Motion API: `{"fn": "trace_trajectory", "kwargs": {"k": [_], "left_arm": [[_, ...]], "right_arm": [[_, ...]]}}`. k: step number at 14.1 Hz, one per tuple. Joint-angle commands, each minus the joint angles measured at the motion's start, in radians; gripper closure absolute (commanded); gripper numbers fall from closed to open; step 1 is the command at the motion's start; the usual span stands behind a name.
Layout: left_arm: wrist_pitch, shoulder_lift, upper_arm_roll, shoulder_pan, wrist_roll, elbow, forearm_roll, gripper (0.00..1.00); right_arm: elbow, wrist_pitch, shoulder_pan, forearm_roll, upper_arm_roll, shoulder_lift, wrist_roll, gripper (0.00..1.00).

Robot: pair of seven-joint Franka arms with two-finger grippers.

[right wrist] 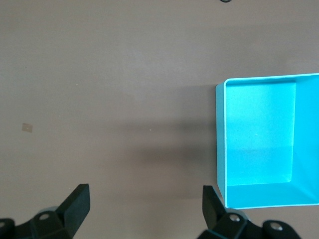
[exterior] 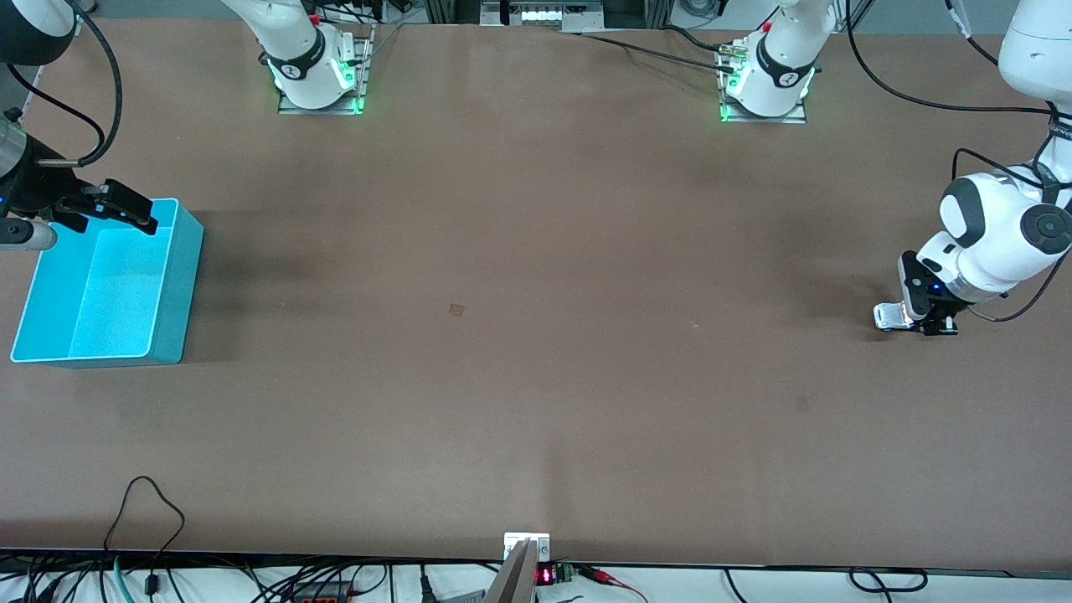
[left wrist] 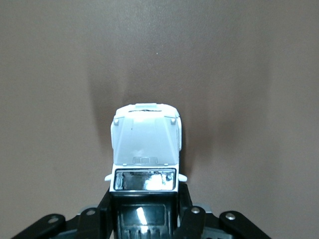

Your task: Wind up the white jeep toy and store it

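Flanking bare table (exterior: 536, 335): turquoise bin (exterior: 172, 285)

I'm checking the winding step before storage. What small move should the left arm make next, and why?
Probably a short pull-back of the jeep along the table to wind it. The left end effector is shut on the jeep, low at the table at the left arm's end. The bin is empty at the right arm's end, where the open right end effector waits over its rim.

White jeep toy (left wrist: 145, 142), turquoise bin (exterior: 172, 285), brown table (exterior: 536, 335).
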Motion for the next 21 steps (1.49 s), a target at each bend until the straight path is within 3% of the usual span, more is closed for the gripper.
{"fn": "trace_trajectory", "kwargs": {"k": [1,7,8,9,10,15,21], "left_arm": [[-0.02,0.067,0.001,0.042,0.026,-0.019,0.023,0.83],[-0.018,0.067,-0.001,0.042,0.026,-0.018,0.023,0.79],[-0.018,0.067,-0.001,0.044,0.026,-0.018,0.023,0.67],[-0.018,0.066,-0.002,0.045,0.022,-0.016,0.017,0.07],[-0.02,0.058,-0.002,0.044,0.02,-0.015,0.013,0.0],[-0.125,-0.044,-0.047,0.04,0.014,-0.006,0.012,0.0],[-0.573,-0.11,-0.151,0.039,-0.095,0.221,0.007,0.0]], "right_arm": [[0.0,-0.014,-0.01,0.011,0.005,-0.014,-0.019,0.0],[0.0,-0.015,-0.01,0.011,0.005,-0.014,-0.019,0.0],[0.0,-0.015,-0.01,0.011,0.005,-0.014,-0.019,0.0],[-0.001,-0.017,-0.01,0.011,0.005,-0.014,-0.019,0.0],[0.0,-0.015,-0.01,0.011,0.005,-0.014,-0.019,0.0],[-0.001,-0.017,-0.012,0.011,0.005,-0.014,-0.019,0.0],[-0.003,-0.018,-0.012,0.011,0.005,-0.014,-0.019,0.0]]}}
